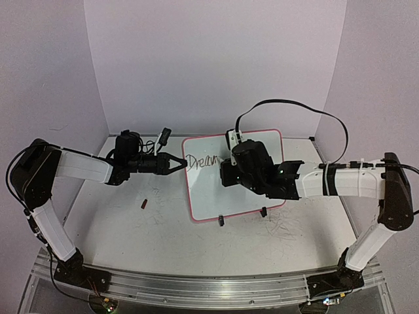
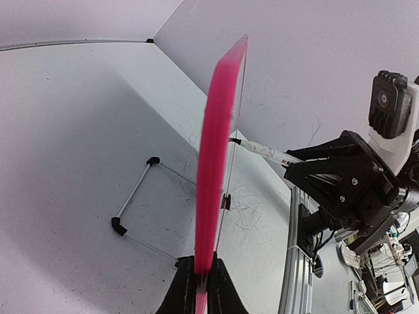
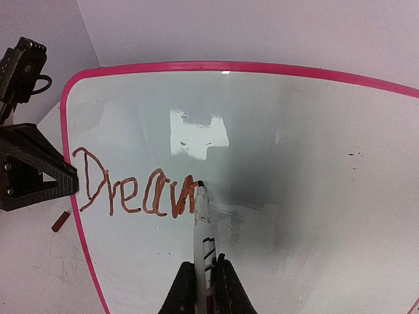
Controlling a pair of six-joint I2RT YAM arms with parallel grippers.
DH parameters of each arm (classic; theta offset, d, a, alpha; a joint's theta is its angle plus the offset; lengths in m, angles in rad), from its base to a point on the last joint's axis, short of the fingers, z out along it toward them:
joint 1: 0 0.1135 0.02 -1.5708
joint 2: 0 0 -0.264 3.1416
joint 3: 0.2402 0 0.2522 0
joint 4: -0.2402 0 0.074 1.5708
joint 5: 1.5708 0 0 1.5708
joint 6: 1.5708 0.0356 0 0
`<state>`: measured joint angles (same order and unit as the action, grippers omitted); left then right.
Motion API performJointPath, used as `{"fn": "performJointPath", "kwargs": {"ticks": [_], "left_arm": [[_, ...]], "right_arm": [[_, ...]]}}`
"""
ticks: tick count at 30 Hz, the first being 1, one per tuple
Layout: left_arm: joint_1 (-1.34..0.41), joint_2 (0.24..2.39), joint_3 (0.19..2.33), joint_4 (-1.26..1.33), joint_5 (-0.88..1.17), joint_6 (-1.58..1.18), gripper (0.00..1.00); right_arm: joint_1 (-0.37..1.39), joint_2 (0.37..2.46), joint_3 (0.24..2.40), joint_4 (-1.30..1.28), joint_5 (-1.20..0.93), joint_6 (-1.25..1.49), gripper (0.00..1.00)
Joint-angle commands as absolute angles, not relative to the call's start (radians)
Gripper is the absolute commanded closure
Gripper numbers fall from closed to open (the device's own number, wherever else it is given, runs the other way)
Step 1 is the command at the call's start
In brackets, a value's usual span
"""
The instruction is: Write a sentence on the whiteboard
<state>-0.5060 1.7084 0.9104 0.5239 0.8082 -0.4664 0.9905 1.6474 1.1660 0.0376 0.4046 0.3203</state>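
Your left fingers [image 2: 186, 281] are closed tight on the whiteboard [image 1: 213, 193] — pinching the pink frame [image 2: 219, 131] at its left edge, seen edge-on from that wrist. That's a brace, by my reading: the board stands propped on its black clip feet [image 1: 221, 221] on the counter [image 1: 131, 242], and a pen pressing on it would shove it back without that hold.

On the other side, your right fingers [image 3: 185, 288] are shut on the marker [image 3: 201, 226]. They grip the barrel low, so the tip pokes out ahead where the wrist camera can see the stroke. The tip touches the glossy face right at the end of the writing.

The sentence [image 3: 134, 190] sits at the upper left of the board, close to the frame and just beside your left fingers. It reads "Dream", the last letter looking unfinished — early days, with plenty of bare board to the right for the rest. Mind the pressure: too much and the board may flex against the clamp.

A small dark red piece [image 1: 144, 203] lies on the counter left of the board, apart from both arms. It may be a cap, but I can't tell.
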Motion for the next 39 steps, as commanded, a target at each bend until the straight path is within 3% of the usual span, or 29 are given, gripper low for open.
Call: {"fn": "performJointPath", "kwargs": {"ticks": [1, 24, 39], "left_arm": [[-0.512, 1.664, 0.94, 0.526, 0.821, -0.46, 1.0], [-0.512, 1.668, 0.941, 0.526, 0.821, -0.46, 1.0], [-0.512, 1.676, 0.949, 0.524, 0.826, -0.449, 1.0]], "right_arm": [[0.976, 1.629, 1.171, 0.025, 0.447, 0.344, 1.0], [0.99, 1.602, 1.082, 0.002, 0.389, 0.412, 1.0], [0.995, 1.536, 1.139, 0.014, 0.366, 0.395, 1.0]]}}
